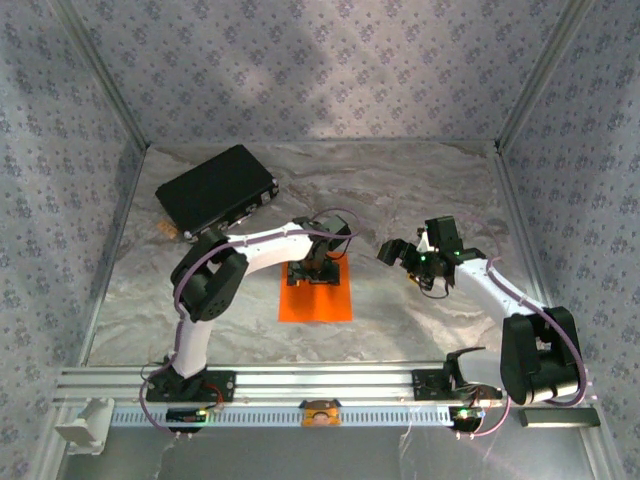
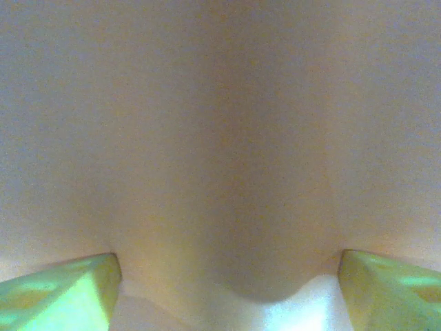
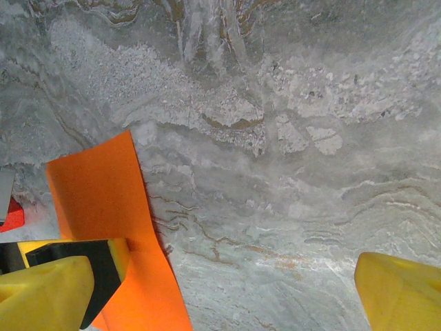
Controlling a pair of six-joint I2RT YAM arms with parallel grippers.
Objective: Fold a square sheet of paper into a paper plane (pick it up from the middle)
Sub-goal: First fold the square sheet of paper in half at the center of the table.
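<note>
Black comes first at the far left: a flat case (image 1: 215,190) lies at an angle on the grey marbled surface (image 1: 420,190), near the back corner and well apart from everything else.

Next to the right, the left arm (image 1: 250,250) reaches in from its base and bends down over the square sheet of paper (image 1: 316,300). The bright orange sheet lies flat near the middle of the surface, a little left of centre. From above, the left claw (image 1: 320,268) sits over the sheet's far half, and the near half is uncovered. In the left wrist view the paper (image 2: 220,138) is so close that it looks pale and blurred, with a darker band running down its middle. The left claw (image 2: 227,293) has its jaws apart, one yellow-green fingertip (image 2: 62,293) in each lower corner. I cannot tell whether the tips touch the sheet.

Further right, the right claw (image 1: 400,252) stands beside the paper, apart from it. Its wrist view shows the sheet (image 3: 103,200) at the left, a red block (image 3: 10,215) at the very edge, and bare marbled surface elsewhere. The right claw (image 3: 227,283) is spread wide with nothing between its yellow fingers (image 3: 400,289).
</note>
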